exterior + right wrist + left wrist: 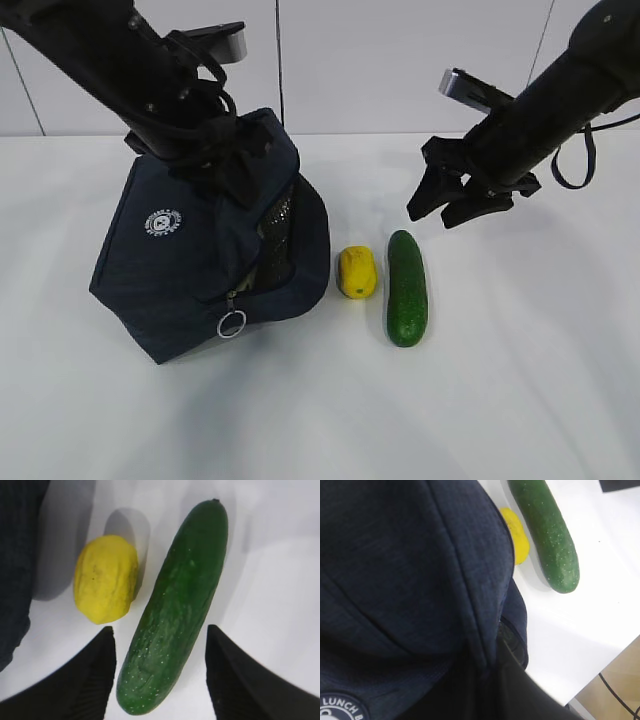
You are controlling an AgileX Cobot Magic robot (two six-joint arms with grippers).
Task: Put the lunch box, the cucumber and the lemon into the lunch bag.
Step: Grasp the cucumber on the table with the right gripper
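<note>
The navy lunch bag (190, 260) stands tilted on the white table, its zipped side gaping toward the lemon. My left gripper (215, 165) is buried in the fabric at the bag's top, shut on it; the left wrist view is mostly bag fabric (395, 580). The yellow lemon (357, 272) (106, 577) and the dark green cucumber (406, 287) (175, 610) lie side by side right of the bag. My right gripper (445, 205) (159, 630) hangs open above the cucumber's far end, a finger on each side, not touching. The lunch box is hidden.
A metal ring pull (231, 323) dangles at the bag's lower front. The table (520, 380) stretches bare to the right and front of the cucumber. The table edge (600, 667) shows in the left wrist view.
</note>
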